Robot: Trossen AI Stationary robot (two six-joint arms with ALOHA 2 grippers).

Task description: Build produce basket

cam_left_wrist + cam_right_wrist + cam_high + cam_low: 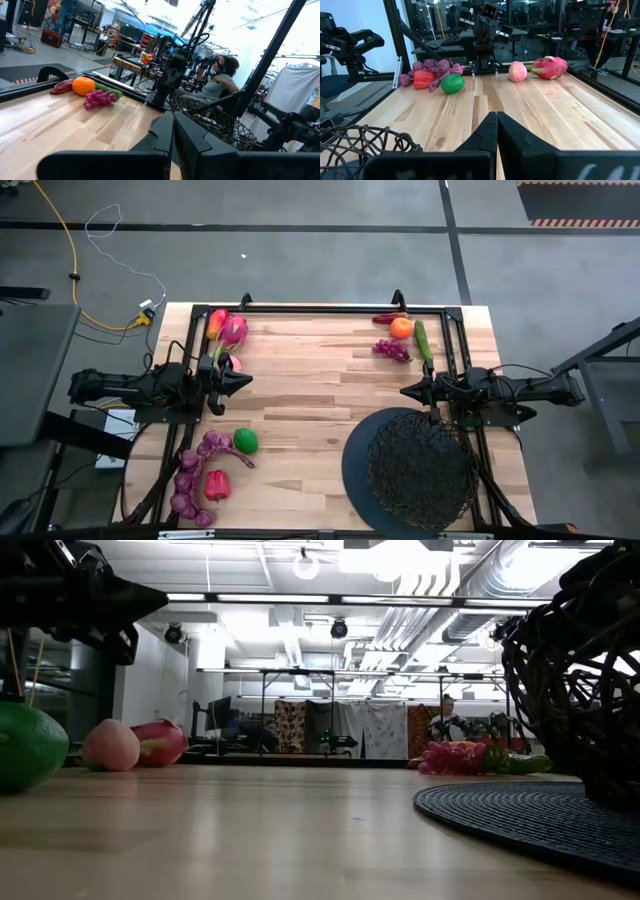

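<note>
The black wire basket [420, 468] stands on its dark round base [355, 470] at the table's near right. Produce lies in three groups. At the near left are a green ball [245, 441], a red pepper [216, 485] and a string of purple onions. At the far left are a pink dragon fruit [233, 330] and a peach [234, 364]. At the far right are an orange [401, 328], a cucumber [422, 340] and grapes [391, 350]. My left gripper [247, 380] is shut, raised at the left edge. My right gripper [405, 391] is shut, raised at the right edge above the basket's far rim.
A black metal frame [320, 310] runs along the table's far edge and down both sides. The middle of the wooden table [310, 400] is bare. A person [220, 80] sits in the room beyond the table.
</note>
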